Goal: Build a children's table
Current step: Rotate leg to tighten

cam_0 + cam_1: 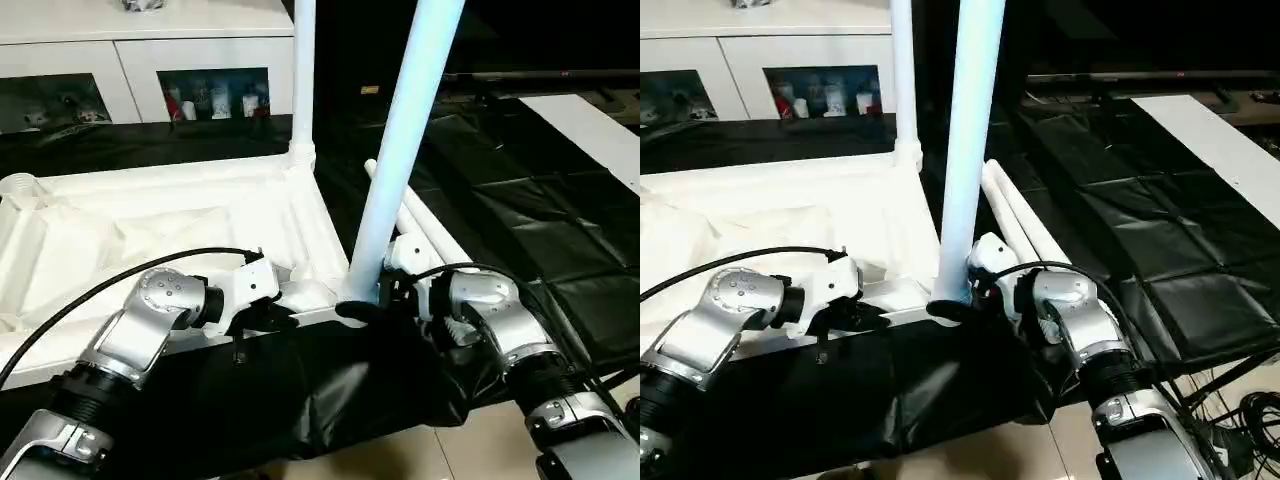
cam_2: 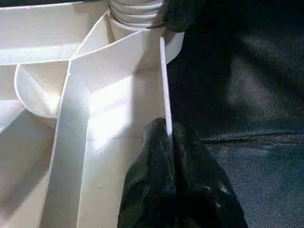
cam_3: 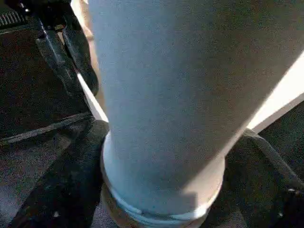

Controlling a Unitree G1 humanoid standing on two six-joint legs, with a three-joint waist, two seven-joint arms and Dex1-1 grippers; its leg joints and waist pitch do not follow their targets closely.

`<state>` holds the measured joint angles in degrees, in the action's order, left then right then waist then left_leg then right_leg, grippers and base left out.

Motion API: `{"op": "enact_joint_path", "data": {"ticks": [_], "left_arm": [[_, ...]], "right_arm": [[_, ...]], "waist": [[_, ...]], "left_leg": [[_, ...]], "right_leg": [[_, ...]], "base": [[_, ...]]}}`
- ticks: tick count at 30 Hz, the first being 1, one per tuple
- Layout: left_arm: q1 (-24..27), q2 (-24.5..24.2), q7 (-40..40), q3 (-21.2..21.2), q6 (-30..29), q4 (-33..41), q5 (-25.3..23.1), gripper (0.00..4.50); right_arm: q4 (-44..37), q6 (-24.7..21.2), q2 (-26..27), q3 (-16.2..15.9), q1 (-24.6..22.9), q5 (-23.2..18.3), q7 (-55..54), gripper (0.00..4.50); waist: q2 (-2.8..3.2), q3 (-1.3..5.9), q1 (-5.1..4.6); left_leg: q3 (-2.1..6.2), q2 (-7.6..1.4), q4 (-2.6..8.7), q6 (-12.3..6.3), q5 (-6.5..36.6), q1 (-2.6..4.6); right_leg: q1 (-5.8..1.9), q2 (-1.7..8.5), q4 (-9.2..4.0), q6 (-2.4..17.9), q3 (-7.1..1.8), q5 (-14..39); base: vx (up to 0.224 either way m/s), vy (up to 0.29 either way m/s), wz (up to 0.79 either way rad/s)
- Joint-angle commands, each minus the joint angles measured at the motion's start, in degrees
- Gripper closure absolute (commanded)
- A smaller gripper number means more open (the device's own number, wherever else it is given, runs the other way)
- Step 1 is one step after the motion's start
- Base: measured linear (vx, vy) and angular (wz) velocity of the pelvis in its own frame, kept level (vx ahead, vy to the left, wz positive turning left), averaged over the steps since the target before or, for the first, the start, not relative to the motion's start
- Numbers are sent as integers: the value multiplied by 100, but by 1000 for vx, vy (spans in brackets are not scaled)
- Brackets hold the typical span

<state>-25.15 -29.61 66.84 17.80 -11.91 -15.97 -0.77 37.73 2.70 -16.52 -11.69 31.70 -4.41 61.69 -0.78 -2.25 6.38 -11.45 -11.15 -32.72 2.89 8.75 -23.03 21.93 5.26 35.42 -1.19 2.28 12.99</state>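
The white tabletop (image 1: pixel 150 230) lies upside down on black sheeting, ribs up, with an empty round socket (image 1: pixel 22 185) at its far left corner. One white leg (image 1: pixel 303 80) stands upright in the far right corner. A second leg (image 1: pixel 405 140) stands slightly tilted at the near right corner socket, and my right gripper (image 1: pixel 362 308) is closing on it just above its base (image 3: pixel 161 190). My left gripper (image 2: pixel 167 135) is shut on the tabletop's thin near rim (image 2: pixel 164 85), a finger on each side, a little to the left of that corner.
Two loose white legs (image 1: pixel 428 228) lie on the black sheeting to the right of the tabletop. A white cabinet with glass doors (image 1: pixel 140 60) stands behind. A white board (image 1: pixel 590 125) lies at the far right. The surface's near edge and floor (image 1: pixel 430 455) are just below my arms.
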Motion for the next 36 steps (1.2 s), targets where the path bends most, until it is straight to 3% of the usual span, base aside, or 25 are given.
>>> {"op": "enact_joint_path", "data": {"ticks": [1,9,11,13,15,17,19,20,21,23,28,33,36], "left_arm": [[77,1,183,143,118,95,66,450],[98,-22,190,145,122,65,69,450],[49,61,0,110,69,-42,15,450],[10,137,-160,82,32,-109,-24,450],[-47,244,-395,35,-51,-195,-68,450],[-189,484,-973,-30,-336,-382,-240,450],[-287,698,-1408,-91,-553,-515,-334,450],[-311,752,-1507,-111,-593,-549,-347,450],[-345,821,-1639,-135,-709,-586,-366,450],[-493,1061,-2170,-223,-1047,-753,-478,450],[-704,1382,-2679,-250,-1248,-1038,-612,450],[-722,1423,-2519,-159,-1301,-1041,-615,450],[-659,1331,-2330,-141,-1326,-909,-567,450]], "right_arm": [[-123,-34,-10,26,16,-57,-23,123],[-130,-74,62,58,-45,-115,-5,173],[-47,-190,256,221,-78,-194,-371,175],[22,-206,365,301,-80,-187,-656,176],[121,-235,513,398,-71,-174,-1049,176],[232,-239,807,502,-74,-123,-1696,176],[308,-260,1083,569,-54,-77,-2247,176],[343,-274,1162,595,-36,-65,-2419,176],[424,-316,1267,638,13,-54,-2658,176],[779,-367,1582,818,239,-13,-3565,176],[1353,-285,1984,1017,605,77,-4734,177],[1456,-96,2116,852,687,158,-4320,177],[1285,-36,2146,955,644,-58,-3877,177]], "waist": [[-2,310,-9],[1,308,-16],[33,298,-17],[12,284,-43],[68,267,-63],[66,263,-99],[103,247,-113],[90,248,-113],[123,251,-114],[119,243,-152],[123,239,-157],[120,242,-147],[114,239,-150]], "left_leg": [[81,-221,332,-318,966,204],[83,-220,328,-317,926,205],[85,-218,333,-309,934,206],[88,-218,357,-218,1106,208],[103,-220,388,-68,1372,221],[110,-224,415,101,1641,238],[113,-226,433,206,1805,255],[123,-225,436,232,1828,246],[140,-220,448,260,1817,229],[137,-211,458,301,1868,236],[138,-203,455,322,1893,232],[132,-198,442,191,1723,198],[135,-202,445,115,1684,189]], "right_leg": [[-158,254,-315,1445,-159,-118],[-158,251,-304,1455,-159,-179],[-149,251,-307,1458,-161,-192],[-139,256,-326,1445,-167,29],[-118,267,-363,1410,-177,369],[-107,272,-390,1334,-187,667],[-73,278,-420,1307,-204,820],[-85,285,-419,1294,-199,862],[-97,281,-410,1243,-191,873],[-75,271,-423,1234,-196,893],[-60,278,-449,1136,-200,958],[-88,274,-436,1081,-195,666],[-102,271,-433,1094,-191,638]], "base": [[0,0,0],[0,0,0],[0,0,0],[0,0,0],[0,0,0],[0,0,0],[0,0,0],[0,0,0],[0,0,0],[0,0,0],[0,0,0],[0,0,0],[0,0,0]]}}
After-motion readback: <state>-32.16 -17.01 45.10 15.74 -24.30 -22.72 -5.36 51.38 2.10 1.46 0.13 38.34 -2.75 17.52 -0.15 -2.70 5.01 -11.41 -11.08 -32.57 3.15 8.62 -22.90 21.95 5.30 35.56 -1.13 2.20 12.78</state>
